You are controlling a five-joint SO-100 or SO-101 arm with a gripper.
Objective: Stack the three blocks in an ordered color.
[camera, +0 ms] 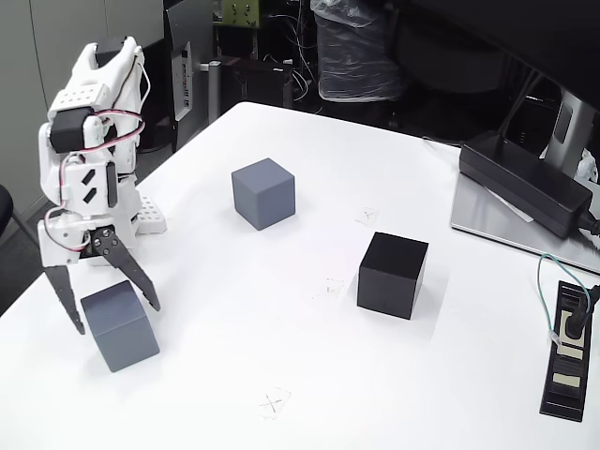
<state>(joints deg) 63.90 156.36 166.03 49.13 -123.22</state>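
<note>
We find the darker slate-grey block [119, 325] near the table's left edge in the fixed view, toward the near-left corner, resting on the table [281, 375] and slightly turned so one corner faces us. The tool [112, 319] stands over it with its two dark fingers spread wide, one finger [67, 298] just off the block's left side and the other [139, 279] at its upper right edge; the jaws are open and straddle the block rather than pinch it, which we read as the stance for a grasp or a release. The medium grey block [263, 192] sits well apart, toward the middle of the table and nearer the far edge, and the black block [393, 274] sits right of centre, again well apart from the other two. None of the three rests on another, so we judge the stack not yet begun, with the blocks spaced out so each can be reached alone. The white arm [92, 131] rises from its base at the left edge. A flat black power brick [525, 183] lies by the right edge, and a power strip [569, 349] near the near-right corner, both clear of the working area.
</note>
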